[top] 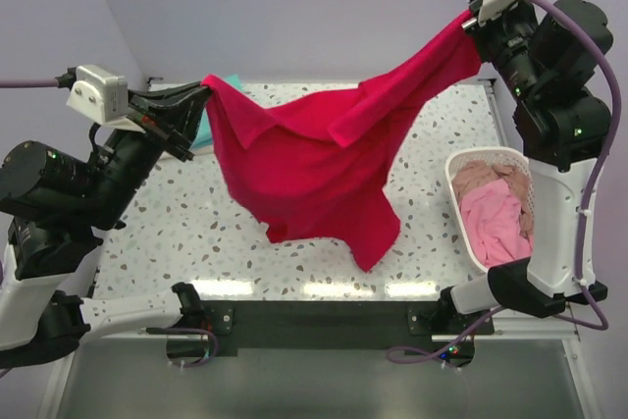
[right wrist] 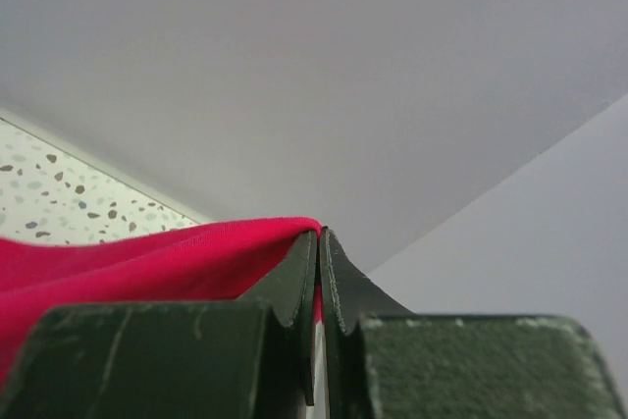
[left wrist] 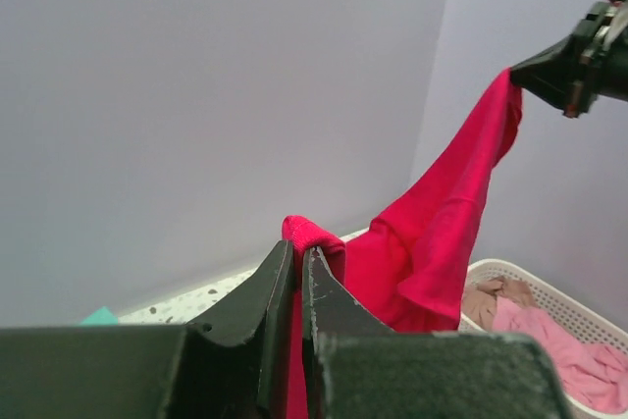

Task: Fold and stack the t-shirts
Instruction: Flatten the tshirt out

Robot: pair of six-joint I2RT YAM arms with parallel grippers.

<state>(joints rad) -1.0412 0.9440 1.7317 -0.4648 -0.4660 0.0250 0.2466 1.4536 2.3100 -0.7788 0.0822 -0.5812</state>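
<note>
1. Crimson t-shirt (top: 314,159) hangs in the air over the speckled table (top: 147,242). It is strung between both arms from 10 o'clock to 1 o'clock in the overhead view, and its lower hem sags toward the tabletop near 6 o'clock.
2. At 10 o'clock, the left gripper (top: 201,95) has its jaws closed tight on a bunched corner of the shirt. Its wrist view shows red cloth pinched between the fingers with hardly a gap.
3. Just behind that gripper, a teal t-shirt (top: 202,134) lies on the table, mostly hidden. It likely marks where the stack is to grow.
4. At 1 o'clock, the right gripper (top: 471,22) is raised about as high, its jaws likewise clamped on the opposite end with a sliver of red between them. The two-point hold appears meant to spread the garment open so it can be laid flat for folding.
5. At 3 o'clock, the white mesh basket (top: 461,159) holds pink t-shirts (top: 491,223), seemingly awaiting their turn.
</note>
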